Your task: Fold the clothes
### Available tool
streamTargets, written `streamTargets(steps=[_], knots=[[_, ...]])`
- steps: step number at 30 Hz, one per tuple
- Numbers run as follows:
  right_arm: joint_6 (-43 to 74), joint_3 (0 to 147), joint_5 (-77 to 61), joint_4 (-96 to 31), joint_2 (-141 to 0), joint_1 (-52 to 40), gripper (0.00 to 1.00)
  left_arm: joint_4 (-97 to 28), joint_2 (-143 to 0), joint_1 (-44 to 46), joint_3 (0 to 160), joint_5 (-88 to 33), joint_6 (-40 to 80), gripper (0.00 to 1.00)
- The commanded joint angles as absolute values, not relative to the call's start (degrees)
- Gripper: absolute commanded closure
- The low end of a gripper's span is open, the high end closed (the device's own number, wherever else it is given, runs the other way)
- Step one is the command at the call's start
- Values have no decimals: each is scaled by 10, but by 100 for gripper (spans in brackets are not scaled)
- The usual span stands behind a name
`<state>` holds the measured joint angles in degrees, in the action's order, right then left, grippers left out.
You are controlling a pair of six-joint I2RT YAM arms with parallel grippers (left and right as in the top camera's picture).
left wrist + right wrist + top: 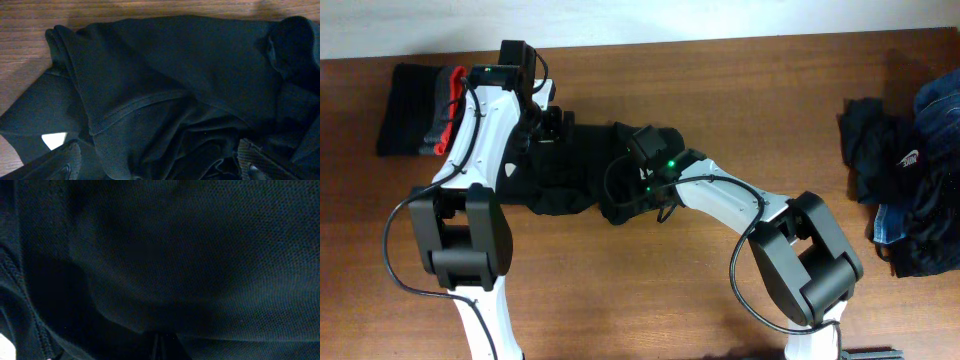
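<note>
Where the shirt (585,158) bunches, wood-grain table (740,90) shows.

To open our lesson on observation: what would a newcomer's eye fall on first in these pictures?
First, the two white arms meeting over a crumpled black shirt in the middle of the table, with a green light glowing on the right one. Next, the folded stack at the far left corner and the loose dark and blue pile at the right edge.
</note>
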<state>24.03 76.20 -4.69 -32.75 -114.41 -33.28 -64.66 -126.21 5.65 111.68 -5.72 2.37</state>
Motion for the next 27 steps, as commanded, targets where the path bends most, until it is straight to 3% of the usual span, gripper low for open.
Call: streamTargets(steps=[1, 15, 27], knots=[[245, 758, -39, -325, -1148, -334, 96, -646, -1243, 56, 1130, -55, 17, 1], [245, 758, -50, -302, -1149, -334, 96, -646, -1243, 56, 1130, -55, 17, 1], [263, 758, -151, -296, -1149, -335, 96, -646, -1243, 56, 1130, -55, 17, 0]])
